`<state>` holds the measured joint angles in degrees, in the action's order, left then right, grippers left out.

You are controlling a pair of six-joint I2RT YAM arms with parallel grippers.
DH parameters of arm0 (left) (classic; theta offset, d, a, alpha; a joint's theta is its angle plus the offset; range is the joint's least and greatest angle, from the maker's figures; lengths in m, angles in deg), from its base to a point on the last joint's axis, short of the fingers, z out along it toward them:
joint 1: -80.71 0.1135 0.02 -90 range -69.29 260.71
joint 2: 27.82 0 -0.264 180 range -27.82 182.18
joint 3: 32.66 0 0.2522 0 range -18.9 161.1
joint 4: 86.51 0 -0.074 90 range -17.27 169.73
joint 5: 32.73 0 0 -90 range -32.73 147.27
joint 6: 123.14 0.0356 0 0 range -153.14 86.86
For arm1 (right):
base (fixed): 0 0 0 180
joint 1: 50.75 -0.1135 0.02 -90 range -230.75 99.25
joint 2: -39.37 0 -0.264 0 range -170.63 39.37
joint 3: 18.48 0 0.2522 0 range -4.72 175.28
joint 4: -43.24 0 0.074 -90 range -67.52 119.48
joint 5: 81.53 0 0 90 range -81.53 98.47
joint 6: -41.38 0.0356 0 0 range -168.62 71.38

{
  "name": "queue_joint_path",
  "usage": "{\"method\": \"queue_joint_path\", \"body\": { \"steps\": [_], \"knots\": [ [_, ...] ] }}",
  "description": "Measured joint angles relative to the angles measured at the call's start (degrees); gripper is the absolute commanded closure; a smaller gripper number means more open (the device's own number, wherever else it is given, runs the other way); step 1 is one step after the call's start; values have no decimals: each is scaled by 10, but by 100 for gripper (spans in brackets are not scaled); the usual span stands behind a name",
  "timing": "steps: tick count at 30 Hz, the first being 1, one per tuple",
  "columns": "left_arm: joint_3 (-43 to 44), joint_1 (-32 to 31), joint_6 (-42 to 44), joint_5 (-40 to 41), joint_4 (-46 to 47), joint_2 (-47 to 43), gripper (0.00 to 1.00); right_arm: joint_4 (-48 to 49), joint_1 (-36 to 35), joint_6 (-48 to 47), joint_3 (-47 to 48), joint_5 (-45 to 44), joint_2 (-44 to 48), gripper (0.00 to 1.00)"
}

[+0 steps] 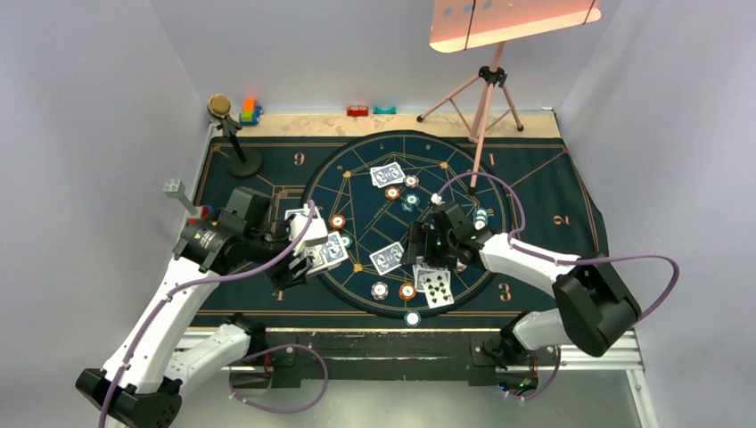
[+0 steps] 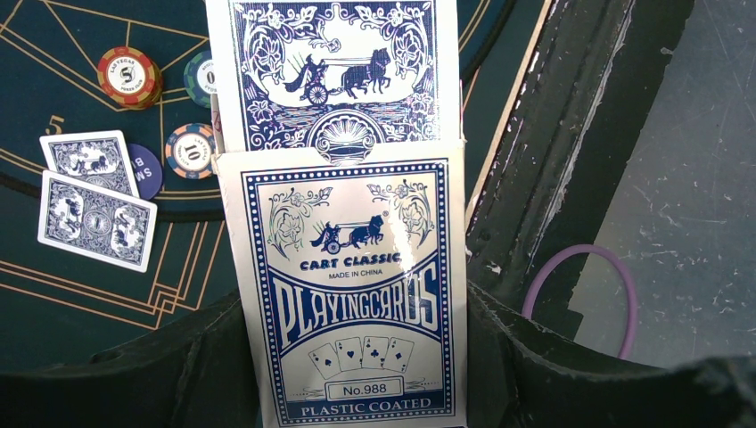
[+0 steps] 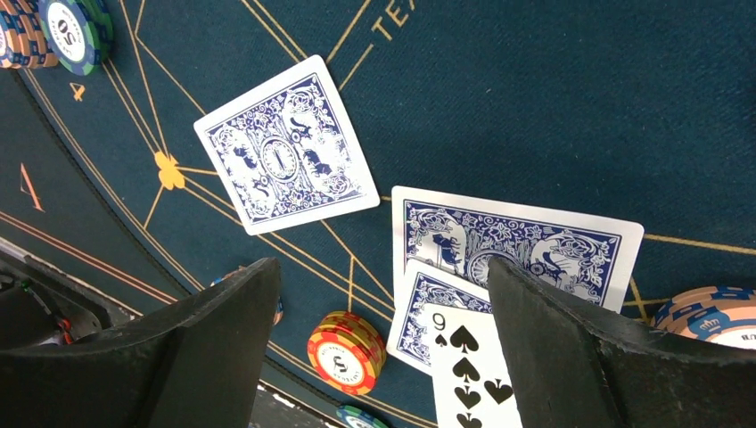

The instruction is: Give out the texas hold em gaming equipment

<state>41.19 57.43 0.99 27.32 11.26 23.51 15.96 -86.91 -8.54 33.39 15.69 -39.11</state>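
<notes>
My left gripper (image 1: pixel 314 248) is shut on a blue-and-white playing-card box (image 2: pixel 352 294), held over the mat's left part. A face-down card (image 2: pixel 334 71) sticks out of the box's top. Two face-down cards (image 2: pixel 94 201) and several chips (image 2: pixel 129 76) lie on the mat beyond it. My right gripper (image 3: pixel 383 267) is open, just above the mat near its front middle. Beneath its fingers lie a face-up nine of spades (image 3: pixel 468 374), two face-down cards (image 3: pixel 517 241) and a red-and-yellow chip stack (image 3: pixel 346 350). Another face-down card (image 3: pixel 283 147) lies further out.
The dark blue mat (image 1: pixel 553 196) with gold lines covers the table. More cards (image 1: pixel 387 173) and chips (image 1: pixel 392 192) lie around its circle. A pink tripod (image 1: pixel 486 98) stands at the back right, a black stand (image 1: pixel 234 134) and toy blocks (image 1: pixel 250 111) at the back left.
</notes>
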Motion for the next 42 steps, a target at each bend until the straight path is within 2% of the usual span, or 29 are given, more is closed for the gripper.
{"method": "queue_joint_path", "body": {
  "steps": [8,24,35,42],
  "knots": [
    [0,0,0,2,0,-4,100,24,1,2,-19,1,15,10],
    [0,0,0,2,-2,-6,100,5,2,22,-106,46,130,10],
    [0,0,0,2,-2,-7,100,-110,-5,24,-150,92,246,9],
    [0,0,0,2,-3,-7,100,-164,-6,18,-153,123,272,7]
  ]
}}
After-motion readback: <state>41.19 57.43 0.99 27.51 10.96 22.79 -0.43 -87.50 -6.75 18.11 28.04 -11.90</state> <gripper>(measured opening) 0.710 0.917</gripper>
